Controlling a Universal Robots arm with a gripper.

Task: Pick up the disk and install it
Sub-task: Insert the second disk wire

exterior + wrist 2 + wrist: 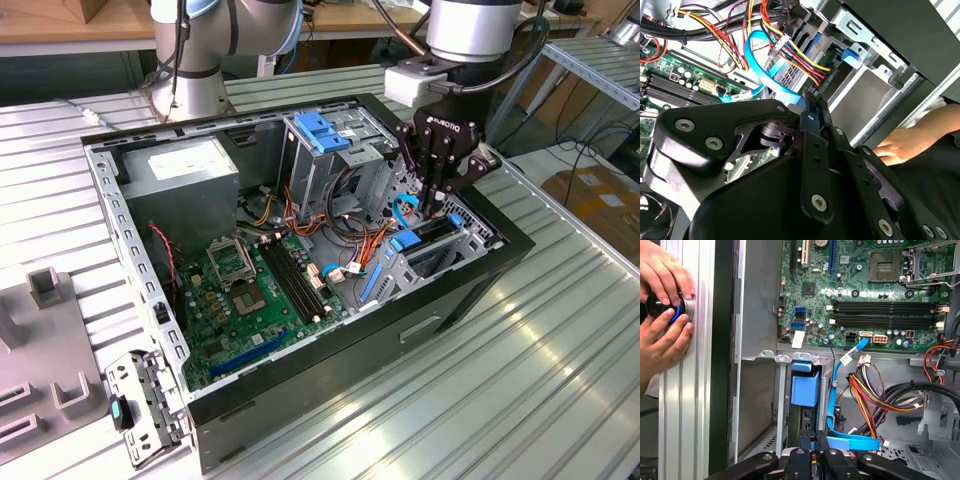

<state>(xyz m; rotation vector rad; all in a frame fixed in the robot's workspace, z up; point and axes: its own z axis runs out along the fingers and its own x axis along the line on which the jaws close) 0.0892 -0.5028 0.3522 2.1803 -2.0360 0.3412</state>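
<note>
Closed fingers [812, 107] of the gripper [432, 205] on the top edge of the disk [425, 238], upright in its bay.

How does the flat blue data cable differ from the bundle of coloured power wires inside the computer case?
The blue data cable is one flat, wide band in a single colour; the power wires are many thin round strands in red, yellow, orange and black. The cable curves alone in a loop; the wires run bunched together. Both lie inside the open computer case.
</note>
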